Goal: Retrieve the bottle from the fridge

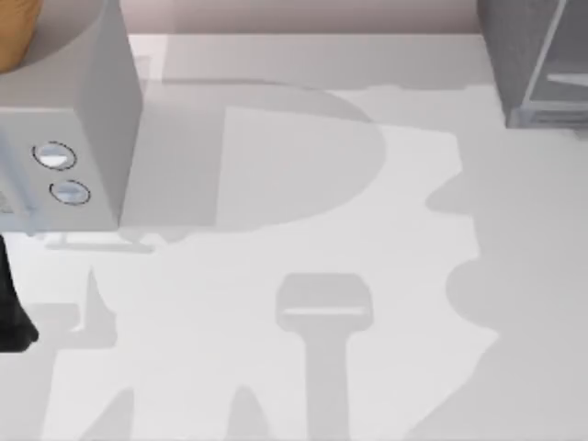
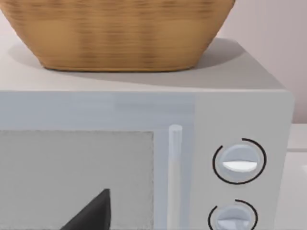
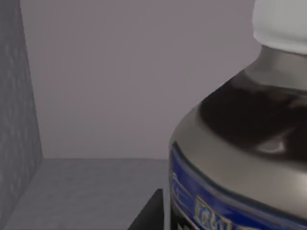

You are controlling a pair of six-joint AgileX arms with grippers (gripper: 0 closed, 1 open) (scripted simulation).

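The bottle (image 3: 240, 143) stands very close in the right wrist view, with a white cap, a dark rounded body and a blue label. It sits inside the fridge (image 3: 19, 120), on the grey speckled floor in front of the plain back wall. A black part of my right gripper (image 3: 149, 212) shows right beside the bottle's base. In the top view the fridge (image 1: 533, 55) is at the far right corner of the table. My left arm (image 1: 14, 312) is parked at the table's left edge, with its gripper (image 2: 91, 214) facing the microwave door.
A light grey microwave (image 1: 83, 119) with two round dials (image 1: 55, 156) stands at the far left. A woven basket (image 2: 120, 33) rests on top of it. The white table (image 1: 303, 239) stretches between the microwave and the fridge.
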